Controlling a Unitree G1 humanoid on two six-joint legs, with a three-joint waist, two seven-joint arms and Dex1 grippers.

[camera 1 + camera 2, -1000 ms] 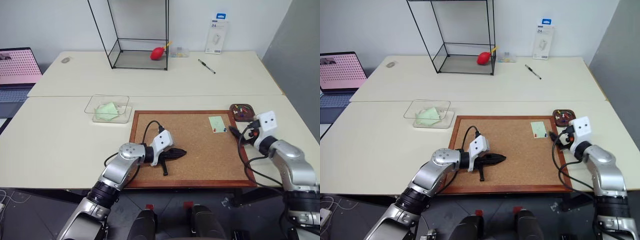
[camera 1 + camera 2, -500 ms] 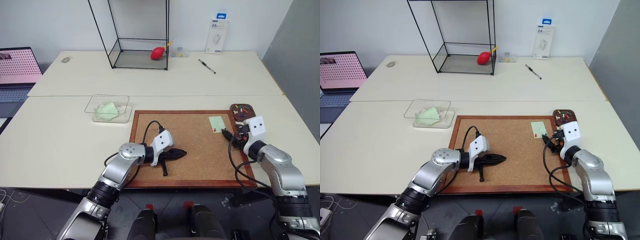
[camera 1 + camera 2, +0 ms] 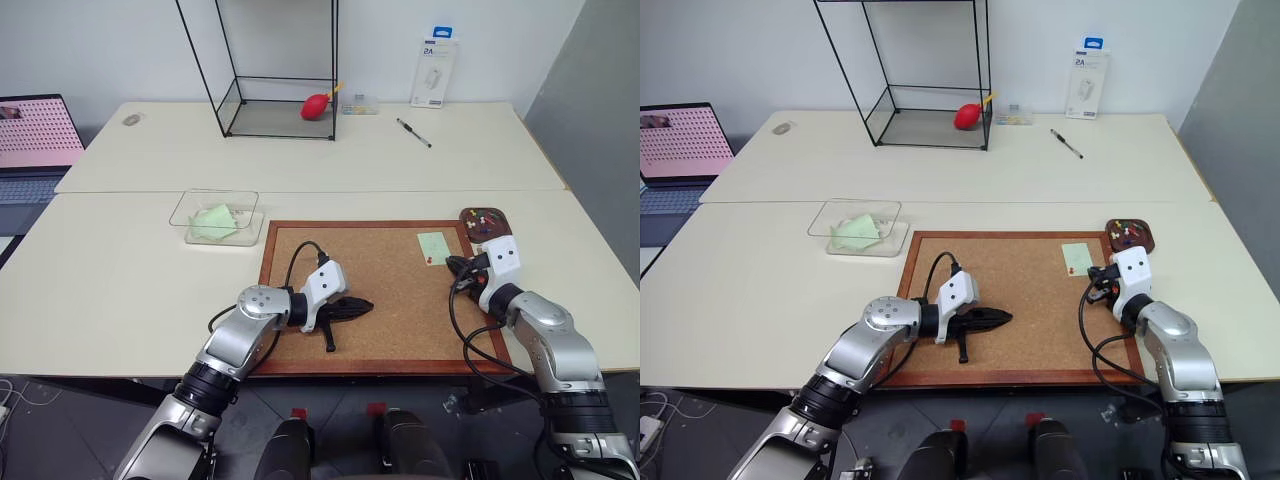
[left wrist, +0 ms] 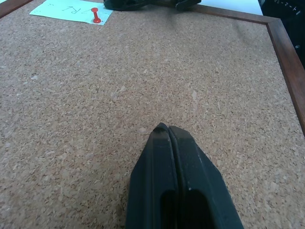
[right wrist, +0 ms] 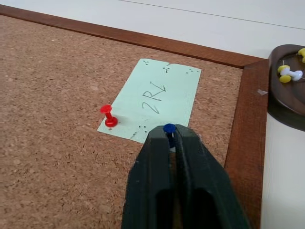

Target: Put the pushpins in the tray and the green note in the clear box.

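The green note [image 5: 155, 100] lies on the corkboard [image 3: 385, 330] near its far right corner, with handwriting on it. A red pushpin [image 5: 109, 117] stands in one near corner of the note. My right gripper [image 5: 171, 136] is at the other near corner, shut on a blue pushpin [image 5: 169, 129] whose head shows between the fingertips. The dark brown tray [image 3: 467, 214], just off the board's right corner, holds several pins. On the middle of the board rests my left gripper [image 4: 167, 130], shut and holding nothing. The clear box [image 3: 186, 207] sits to the left of the board with a pale green sheet inside.
A tall black-framed glass case [image 3: 275, 70] with a red object in it stands at the back. A pen [image 3: 413, 132] and a white package [image 3: 434, 72] lie at the back right. A laptop [image 3: 35, 140] sits at the far left.
My right gripper moved left from beside the tray to the note's corner and closed from open onto the blue pushpin. The left arm has not moved.
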